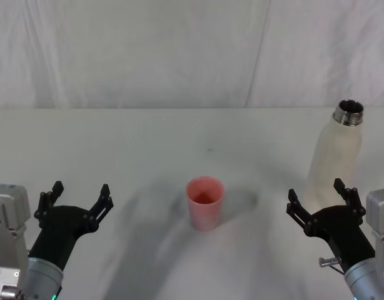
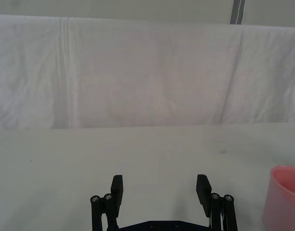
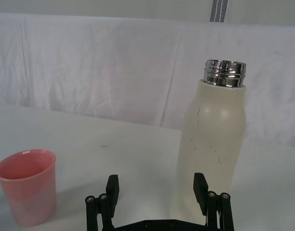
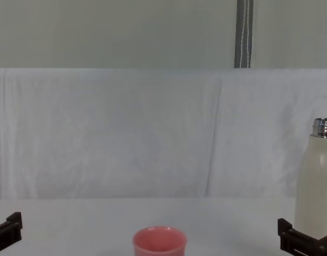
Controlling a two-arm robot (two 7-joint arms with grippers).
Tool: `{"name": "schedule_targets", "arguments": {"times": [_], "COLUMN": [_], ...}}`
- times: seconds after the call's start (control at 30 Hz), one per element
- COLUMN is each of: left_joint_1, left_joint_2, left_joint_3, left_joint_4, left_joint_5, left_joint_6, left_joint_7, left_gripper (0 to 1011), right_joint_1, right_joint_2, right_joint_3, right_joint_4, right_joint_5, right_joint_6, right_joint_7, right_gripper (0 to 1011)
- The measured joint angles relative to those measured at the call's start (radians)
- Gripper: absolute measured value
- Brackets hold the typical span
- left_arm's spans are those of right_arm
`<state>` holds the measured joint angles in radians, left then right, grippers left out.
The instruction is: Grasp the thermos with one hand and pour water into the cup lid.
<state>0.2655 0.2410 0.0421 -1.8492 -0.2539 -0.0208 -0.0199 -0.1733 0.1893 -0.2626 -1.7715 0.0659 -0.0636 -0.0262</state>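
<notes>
The thermos (image 1: 338,150) is a tall cream-white bottle with an open silver neck, standing upright at the table's right; it also rises in the right wrist view (image 3: 214,144) and the chest view (image 4: 315,178). My right gripper (image 1: 319,197) is open just in front of it, not touching, its fingers (image 3: 200,186) empty. The pink cup lid (image 1: 205,202) stands upright at the table's centre, seen again in the chest view (image 4: 159,242), the right wrist view (image 3: 28,185) and the left wrist view (image 2: 283,197). My left gripper (image 1: 79,197) is open at the near left, empty. No water stream is visible.
A white cloth backdrop (image 1: 179,50) hangs along the table's far edge. A grey pole (image 4: 243,33) stands behind it. The white table top (image 1: 148,144) stretches bare between the cup lid and both arms.
</notes>
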Motion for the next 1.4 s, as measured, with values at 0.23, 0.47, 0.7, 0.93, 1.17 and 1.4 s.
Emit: {"name": "schedule_targets", "arguments": {"times": [0.23,0.47,0.7,0.93,1.17,1.4], "left_joint_1": [0.000,0.000,0.000,0.000,0.000,0.000], "left_joint_2": [0.000,0.000,0.000,0.000,0.000,0.000], "left_joint_3": [0.000,0.000,0.000,0.000,0.000,0.000], "left_joint_4": [0.000,0.000,0.000,0.000,0.000,0.000], "left_joint_5": [0.000,0.000,0.000,0.000,0.000,0.000], "left_joint_6": [0.000,0.000,0.000,0.000,0.000,0.000], "left_joint_7": [0.000,0.000,0.000,0.000,0.000,0.000], "left_gripper": [1001,1001,1001,1001,1001,1001], "right_joint_1": [0.000,0.000,0.000,0.000,0.000,0.000], "right_joint_2": [0.000,0.000,0.000,0.000,0.000,0.000], "right_joint_3": [0.000,0.000,0.000,0.000,0.000,0.000], "right_joint_4": [0.000,0.000,0.000,0.000,0.000,0.000], "right_joint_5": [0.000,0.000,0.000,0.000,0.000,0.000], "right_joint_6": [0.000,0.000,0.000,0.000,0.000,0.000], "right_joint_7": [0.000,0.000,0.000,0.000,0.000,0.000], "right_gripper": [1001,1001,1001,1001,1001,1001]}}
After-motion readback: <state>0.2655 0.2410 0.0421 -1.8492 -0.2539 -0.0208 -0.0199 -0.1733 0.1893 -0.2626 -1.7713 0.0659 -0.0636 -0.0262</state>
